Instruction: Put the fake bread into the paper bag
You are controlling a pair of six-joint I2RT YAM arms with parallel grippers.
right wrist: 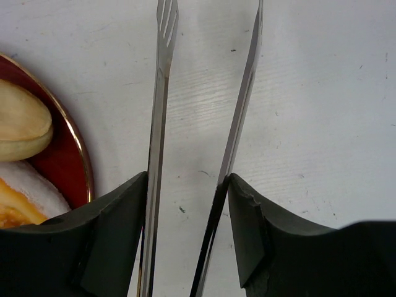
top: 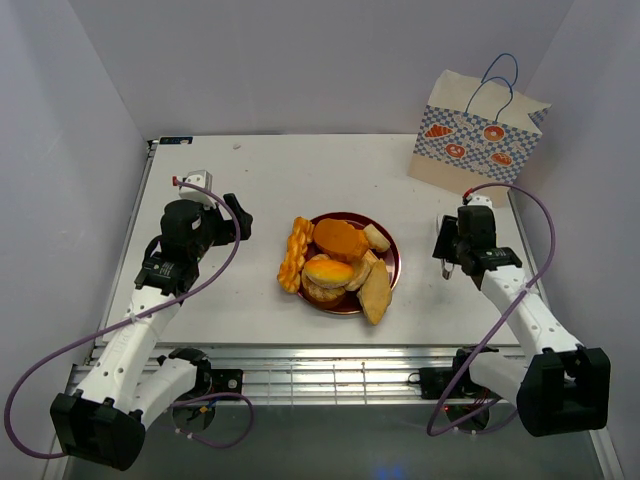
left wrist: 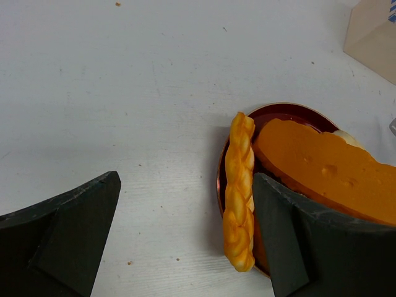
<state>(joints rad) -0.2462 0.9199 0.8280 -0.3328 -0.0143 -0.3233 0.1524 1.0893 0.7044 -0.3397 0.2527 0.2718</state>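
Observation:
The fake bread (top: 342,262) is piled on a round dark red plate (top: 393,262) at the table's middle, with a braided stick (top: 294,255) along the plate's left rim. The paper bag (top: 478,140) stands upright at the back right. My left gripper (top: 235,215) is open and empty, left of the plate. In the left wrist view the braided stick (left wrist: 240,185) lies just inside my right finger, beside an orange pastry (left wrist: 322,167). My right gripper (right wrist: 185,204) is part open around metal tongs (right wrist: 162,93), right of the plate (right wrist: 62,154). The tongs' arms stand apart and hold nothing.
The bag's corner (left wrist: 374,37) shows at the top right of the left wrist view. An oval roll (right wrist: 21,127) lies at the plate's right edge near the tongs. Grey walls close in the white table (top: 250,170) on three sides.

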